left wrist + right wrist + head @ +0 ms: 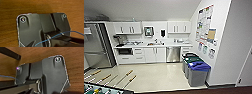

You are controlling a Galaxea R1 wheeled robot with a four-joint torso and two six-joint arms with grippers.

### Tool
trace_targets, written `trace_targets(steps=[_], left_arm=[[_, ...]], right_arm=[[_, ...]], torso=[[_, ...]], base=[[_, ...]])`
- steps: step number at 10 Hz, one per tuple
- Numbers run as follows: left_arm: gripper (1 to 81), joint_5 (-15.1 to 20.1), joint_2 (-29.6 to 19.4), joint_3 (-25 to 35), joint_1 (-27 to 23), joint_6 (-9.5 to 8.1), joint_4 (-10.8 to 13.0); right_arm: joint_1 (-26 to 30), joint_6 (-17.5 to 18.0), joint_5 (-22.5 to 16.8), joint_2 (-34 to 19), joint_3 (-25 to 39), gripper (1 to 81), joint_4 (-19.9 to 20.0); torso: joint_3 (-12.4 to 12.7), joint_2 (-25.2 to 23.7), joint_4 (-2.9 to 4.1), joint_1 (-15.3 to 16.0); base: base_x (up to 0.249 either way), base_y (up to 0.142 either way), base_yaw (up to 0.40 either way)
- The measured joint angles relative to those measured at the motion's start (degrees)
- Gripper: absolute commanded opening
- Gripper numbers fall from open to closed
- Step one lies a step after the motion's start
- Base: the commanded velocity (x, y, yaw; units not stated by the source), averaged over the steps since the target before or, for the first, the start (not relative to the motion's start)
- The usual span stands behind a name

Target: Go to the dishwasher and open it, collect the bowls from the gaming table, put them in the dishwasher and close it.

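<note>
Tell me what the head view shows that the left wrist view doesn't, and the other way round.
Head view: a kitchenette with white cabinets, a counter with a sink, the closed steel-fronted dishwasher, three bins beside a wall of posters, and the football table's rods at the near edge.

Left wrist view: a brown wood-grain surface and a thin blue wire crossing the robot's own dark plate.

Shared: nothing I can match between them; no bowls appear in either.
</note>
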Motion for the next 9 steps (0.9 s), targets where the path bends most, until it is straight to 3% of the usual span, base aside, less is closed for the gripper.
trace_targets(steps=[9], left_arm=[[81.1,0.00,-0.13,0.00,0.00,0.00,0.00]], right_arm=[[0.02,0.00,0.10,-0.20,0.00,81.1,0.02]], torso=[[0.00,0.00,0.00,0.02]], base=[[0.134,0.000,0.000]])
